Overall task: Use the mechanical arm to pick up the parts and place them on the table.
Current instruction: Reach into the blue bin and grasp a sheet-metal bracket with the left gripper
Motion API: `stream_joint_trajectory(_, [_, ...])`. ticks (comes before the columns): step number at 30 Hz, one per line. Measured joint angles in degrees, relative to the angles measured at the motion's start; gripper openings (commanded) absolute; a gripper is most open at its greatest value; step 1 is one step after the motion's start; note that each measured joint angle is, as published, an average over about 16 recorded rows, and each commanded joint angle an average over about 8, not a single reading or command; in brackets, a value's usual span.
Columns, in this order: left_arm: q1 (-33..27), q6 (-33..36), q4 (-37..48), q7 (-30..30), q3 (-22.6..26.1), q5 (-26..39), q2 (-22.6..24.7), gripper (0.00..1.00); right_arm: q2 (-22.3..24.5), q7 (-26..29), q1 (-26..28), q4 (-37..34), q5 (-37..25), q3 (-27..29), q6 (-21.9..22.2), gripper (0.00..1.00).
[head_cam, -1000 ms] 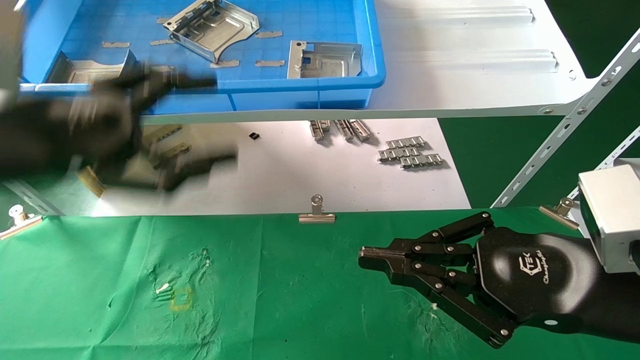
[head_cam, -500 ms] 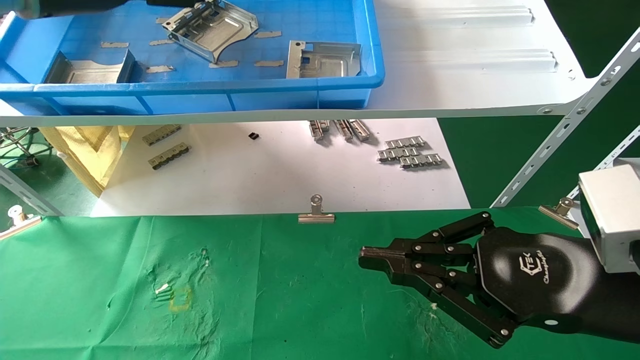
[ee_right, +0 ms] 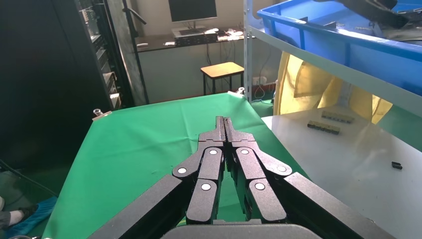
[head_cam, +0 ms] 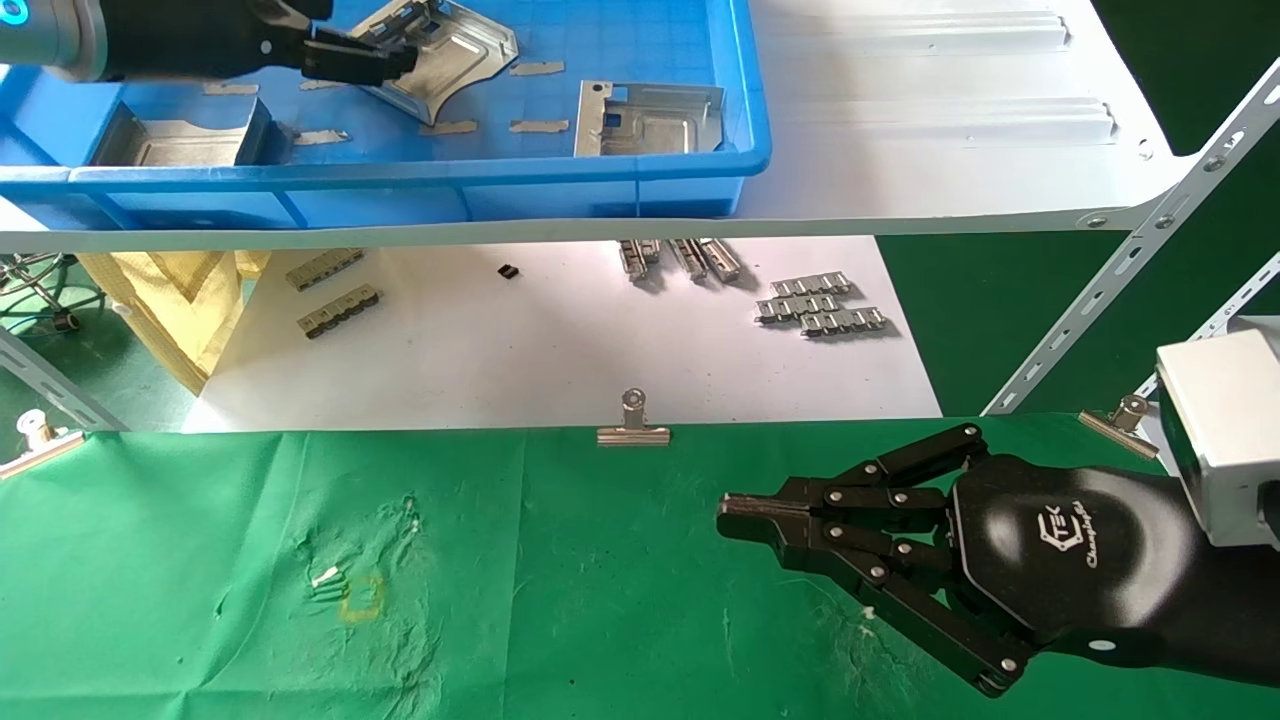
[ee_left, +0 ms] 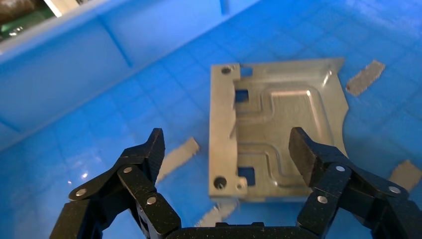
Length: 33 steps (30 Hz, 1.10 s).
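Three silvery parts lie in the blue bin [head_cam: 455, 172]: one tilted at the back [head_cam: 440, 55], one flat on the right [head_cam: 650, 118], one at the front left [head_cam: 180, 140]. My left gripper [head_cam: 395, 52] hangs over the bin's back left, at the tilted part's edge. In the left wrist view this gripper [ee_left: 226, 142] is open, and a part [ee_left: 283, 124] lies on the bin floor beyond the fingertips, untouched. The right gripper [head_cam: 725, 508] is shut and empty, low over the green table [head_cam: 560, 620]; the right wrist view shows its fingers [ee_right: 224, 122] pressed together.
The bin stands on a white shelf [head_cam: 920, 150] with a slanted strut [head_cam: 1100, 295] at the right. Below it, a white sheet [head_cam: 560, 350] carries toothed metal strips [head_cam: 820, 305]. Binder clips [head_cam: 633, 425] pin the cloth's far edge. A yellow square mark [head_cam: 362, 597] is on the cloth.
The left arm has risen from in front of the shelf edge to above the bin and reached right toward the back part. The right arm has not moved.
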Motion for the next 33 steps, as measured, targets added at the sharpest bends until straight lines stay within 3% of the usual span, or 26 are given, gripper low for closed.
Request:
stream_joint_trajectory(3, [0.0,0.4,0.6,0.2,0.0,0.0,0.1,0.0,0.0,0.0,0.0,0.0,0.0,0.0,0.0,0.02])
stream_joint_trajectory(4, [0.0,0.5,0.7,0.3,0.0,0.0,0.1,0.0,0.0,0.0,0.0,0.0,0.0,0.0,0.0,0.07])
stream_joint_trajectory(10, [0.0,1.2,1.2,0.7,-0.3,-0.4,0.0,0.0,0.0,0.0,0.0,0.0,0.0,0.0,0.0,0.79])
stream_joint_trajectory(12, [-0.1,1.4,1.4,0.9,-0.4,-0.6,-0.1,0.0,0.0,0.0,0.0,0.0,0.0,0.0,0.0,0.97])
stream_joint_trajectory(33, [-0.9,4.7,0.5,4.0,-2.5,-3.7,-2.6,0.0,0.0,0.0,0.0,0.0,0.0,0.0,0.0,1.0])
